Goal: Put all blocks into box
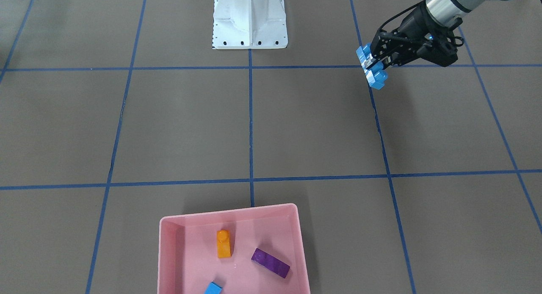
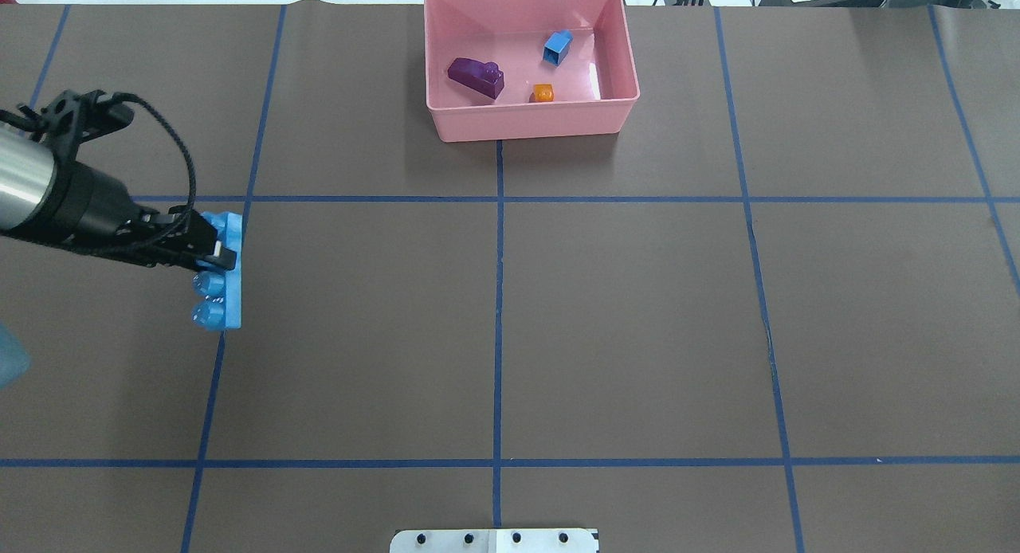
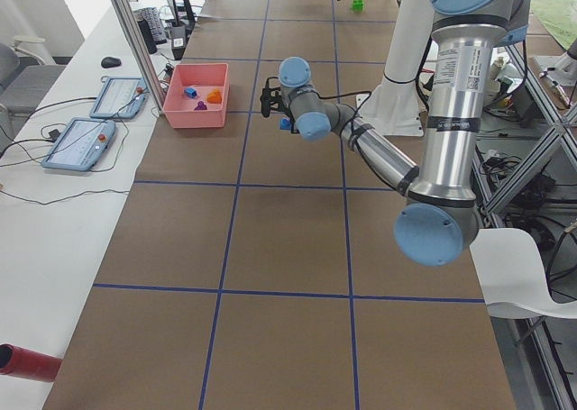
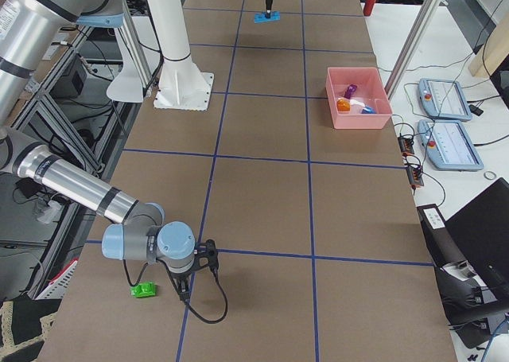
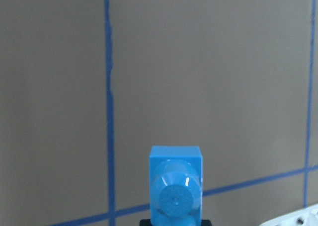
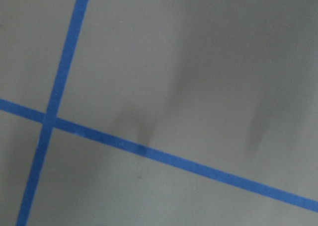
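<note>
My left gripper (image 1: 369,65) is shut on the long blue four-stud brick (image 2: 221,270) and holds it off the table at my left side; the brick fills the bottom of the left wrist view (image 5: 175,186). The pink box (image 1: 228,211) stands at the table's far middle (image 2: 530,127). It holds the orange brick (image 1: 223,243), the purple brick (image 1: 270,262) and the small blue brick (image 1: 214,288). The green brick (image 4: 144,289) lies on the table at my right end, just beside my right gripper (image 4: 184,290). That gripper is open.
The white robot pedestal (image 1: 250,18) stands at the near middle edge. Blue tape lines (image 2: 499,298) divide the brown table into squares. Two teach pendants (image 4: 449,123) lie on the side bench past the box. A red cylinder (image 3: 27,360) lies off the table's left end.
</note>
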### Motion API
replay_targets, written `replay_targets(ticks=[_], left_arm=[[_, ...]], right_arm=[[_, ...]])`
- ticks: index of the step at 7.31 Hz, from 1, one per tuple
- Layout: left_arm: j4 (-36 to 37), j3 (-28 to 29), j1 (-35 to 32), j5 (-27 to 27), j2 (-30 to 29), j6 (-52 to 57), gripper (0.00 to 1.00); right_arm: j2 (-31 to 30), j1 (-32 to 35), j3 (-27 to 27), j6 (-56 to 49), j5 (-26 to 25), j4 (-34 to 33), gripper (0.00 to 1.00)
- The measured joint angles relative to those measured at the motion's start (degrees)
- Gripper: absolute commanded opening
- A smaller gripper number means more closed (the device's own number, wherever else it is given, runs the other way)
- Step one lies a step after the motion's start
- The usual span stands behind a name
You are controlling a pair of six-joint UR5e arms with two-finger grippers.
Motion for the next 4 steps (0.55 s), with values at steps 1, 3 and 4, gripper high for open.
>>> replay_targets(ticks=[1, 3, 4], left_arm=[[1.18, 4.12, -1.23, -0.06, -6.16, -0.84, 0.00], [2.06, 9.02, -2.77, -0.14, -12.71, -1.61, 0.00], [2.11, 10.75, -2.94, -0.14, -15.04, -2.18, 0.00]], right_arm=[[-0.25, 0.01, -3.61, 0.27, 0.43, 4.54, 1.00], [-0.77, 0.02, -6.90, 0.78, 2.51, 8.34, 1.00], [-1.07, -0.01, -7.67, 0.85, 3.27, 8.73, 1.00]])
